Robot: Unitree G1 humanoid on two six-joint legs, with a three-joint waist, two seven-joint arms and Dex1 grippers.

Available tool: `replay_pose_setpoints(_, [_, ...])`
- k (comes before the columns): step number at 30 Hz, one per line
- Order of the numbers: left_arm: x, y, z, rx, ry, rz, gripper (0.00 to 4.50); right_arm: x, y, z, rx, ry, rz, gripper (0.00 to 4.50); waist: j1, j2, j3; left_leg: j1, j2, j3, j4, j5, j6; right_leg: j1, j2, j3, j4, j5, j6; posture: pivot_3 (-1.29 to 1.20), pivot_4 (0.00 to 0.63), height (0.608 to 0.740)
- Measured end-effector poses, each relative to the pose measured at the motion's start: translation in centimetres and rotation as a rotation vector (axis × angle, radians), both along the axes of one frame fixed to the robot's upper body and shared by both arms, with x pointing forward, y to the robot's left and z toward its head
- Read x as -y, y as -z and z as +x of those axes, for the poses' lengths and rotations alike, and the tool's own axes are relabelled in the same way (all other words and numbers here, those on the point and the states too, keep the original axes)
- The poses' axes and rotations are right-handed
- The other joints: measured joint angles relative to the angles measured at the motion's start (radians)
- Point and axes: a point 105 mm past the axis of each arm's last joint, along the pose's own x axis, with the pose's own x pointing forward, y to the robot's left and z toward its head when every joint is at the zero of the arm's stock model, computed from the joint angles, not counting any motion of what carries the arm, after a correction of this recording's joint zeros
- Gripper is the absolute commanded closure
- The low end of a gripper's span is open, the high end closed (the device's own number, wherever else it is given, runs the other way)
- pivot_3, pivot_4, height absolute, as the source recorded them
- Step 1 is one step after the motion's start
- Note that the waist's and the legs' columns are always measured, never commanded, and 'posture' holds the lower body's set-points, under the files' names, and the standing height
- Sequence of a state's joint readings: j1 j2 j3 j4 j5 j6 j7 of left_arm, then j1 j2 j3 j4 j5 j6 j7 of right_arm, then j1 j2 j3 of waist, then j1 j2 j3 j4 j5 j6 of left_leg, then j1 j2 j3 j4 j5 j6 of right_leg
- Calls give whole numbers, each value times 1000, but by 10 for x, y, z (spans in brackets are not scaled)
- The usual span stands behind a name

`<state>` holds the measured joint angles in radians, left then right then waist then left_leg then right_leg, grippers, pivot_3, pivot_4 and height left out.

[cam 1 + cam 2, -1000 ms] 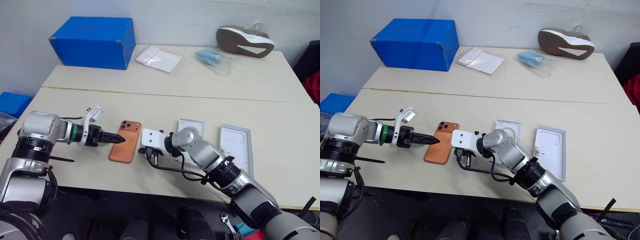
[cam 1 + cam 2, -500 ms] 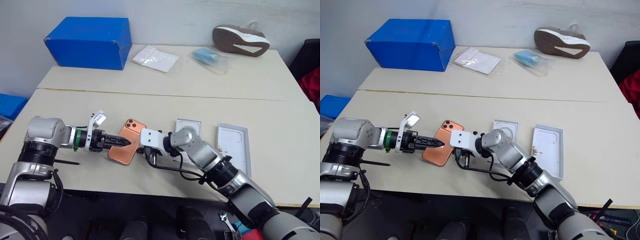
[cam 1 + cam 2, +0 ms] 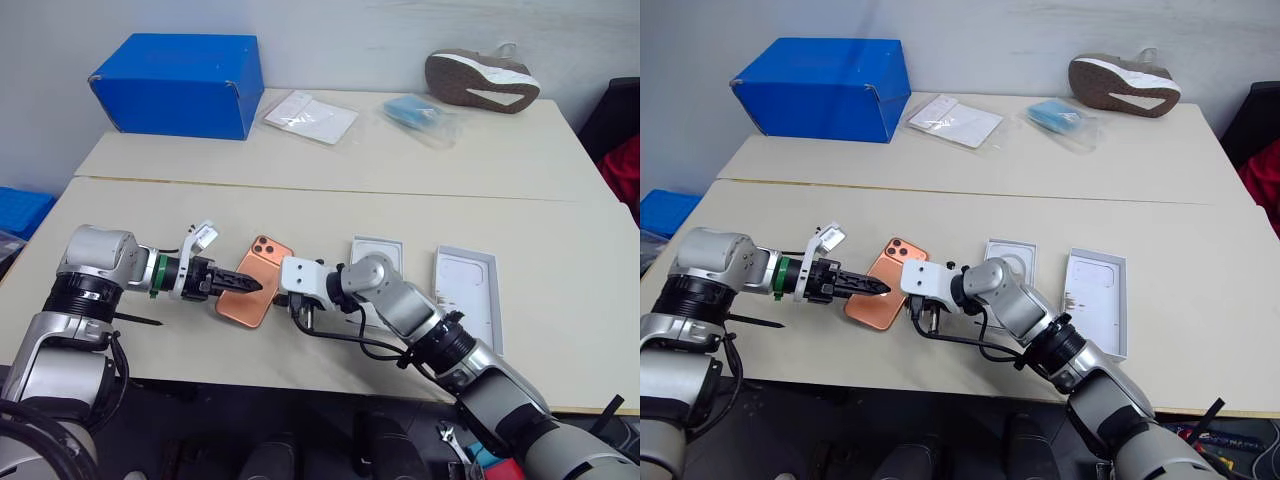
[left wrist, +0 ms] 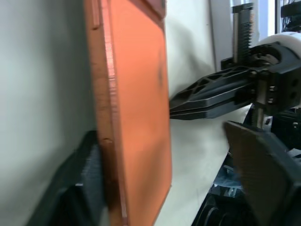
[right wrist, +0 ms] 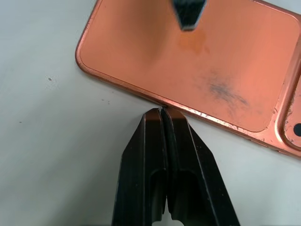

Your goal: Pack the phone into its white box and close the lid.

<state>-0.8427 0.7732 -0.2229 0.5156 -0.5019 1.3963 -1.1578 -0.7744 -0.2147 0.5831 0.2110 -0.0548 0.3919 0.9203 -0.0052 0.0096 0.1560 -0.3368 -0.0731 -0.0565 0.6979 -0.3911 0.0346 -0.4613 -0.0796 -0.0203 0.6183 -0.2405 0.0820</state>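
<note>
The orange-copper phone point(image 3: 256, 283) lies on the table, camera bump at the far end. My left gripper point(image 3: 252, 285) reaches in from the left, open, straddling the phone's point(image 4: 136, 94) left edge: one finger sits under it and the other finger point(image 4: 263, 174) stands off its back. My right gripper point(image 5: 162, 112) is shut and empty, its tips against the phone's point(image 5: 188, 61) right edge. The lid point(image 3: 470, 288) lies open side up at the right. A white piece with a round recess point(image 3: 380, 250) lies partly behind my right arm. Whether that is the white box I cannot tell.
At the back of the table stand a big blue box point(image 3: 178, 85), a clear bag of papers point(image 3: 312, 115), a bagged blue item point(image 3: 425, 115) and a shoe point(image 3: 482, 80). A seam point(image 3: 350, 190) joins two tables. The front edge runs close below the phone.
The phone has turned a little clockwise. My left gripper has slid further over its left edge. The right gripper has kept still. The camera has shifted slightly.
</note>
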Motion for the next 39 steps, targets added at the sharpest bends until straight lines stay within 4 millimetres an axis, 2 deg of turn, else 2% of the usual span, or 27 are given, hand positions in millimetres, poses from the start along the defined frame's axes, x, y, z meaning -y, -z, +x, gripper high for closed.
replay_pose_setpoints(6, [4,12,-7,-60,9,-20,3952,4,-1,2,9,12,-4,4500,-10,-1,1,-1,0,0,-1,0,0,-1,0,-1,0,0,0,0,150,740])
replay_pose_setpoints(8, [8,11,-9,-71,17,-50,4405,6,-1,2,3,24,-1,4500,-12,-2,1,-1,0,-1,-1,0,0,-1,0,-1,0,0,0,0,150,740])
replay_pose_setpoints(11, [7,12,-10,-88,1,-59,4385,10,-7,0,9,35,23,4500,-22,-2,1,-1,0,-1,-1,0,0,-1,0,-1,0,0,0,0,150,740])
replay_pose_setpoints(15, [6,9,-13,-106,-36,-113,4385,24,-37,-1,43,70,101,4500,-23,-3,3,-4,1,-1,0,0,0,-3,-1,-1,-1,0,0,0,150,740])
replay_pose_setpoints(18, [15,-7,-15,-90,-26,-198,4385,52,-75,-10,41,113,205,3896,-18,-5,4,-8,1,-7,2,0,-1,-3,-2,-1,-3,0,0,0,150,740])
replay_pose_setpoints(20, [29,-22,-16,-34,14,-255,4385,87,-96,-30,13,140,270,3263,-2,-5,4,-12,1,-13,2,0,-1,-3,-2,-1,-7,0,1,0,150,740])
replay_pose_setpoints(22, [39,-28,-18,-3,36,-296,4385,116,-106,-45,1,177,281,2607,7,-5,4,-14,1,-16,2,0,-1,-3,-2,-1,-9,0,1,0,150,740])
replay_pose_setpoints(24, [53,-28,-21,0,68,-326,4385,140,-105,-66,-19,207,256,1921,17,-5,4,-15,0,-17,2,-1,-1,-3,-2,0,-11,1,1,0,150,740])
replay_pose_setpoints(27, [69,-28,-24,-3,102,-360,4385,159,-96,-83,-51,255,210,926,26,-6,4,-16,0,-16,2,-1,-1,-3,-3,1,-14,1,2,0,150,740])
replay_pose_setpoints(31, [93,-30,-25,-1,133,-399,4385,178,-90,-98,-78,328,189,0,31,-7,5,-15,1,-15,3,0,-1,-1,-2,2,-17,2,4,0,150,740])
replay_pose_setpoints(36, [141,-19,-20,-51,133,-401,4385,198,-82,-110,-85,447,181,0,33,-8,5,-15,1,-13,2,4,-4,0,-2,3,-22,6,11,0,150,740])
replay_pose_setpoints(39, [157,-9,-20,-89,122,-367,4385,204,-83,-111,-71,487,189,0,30,-8,5,-14,0,-13,2,4,-5,-1,0,5,-23,7,14,0,150,740])
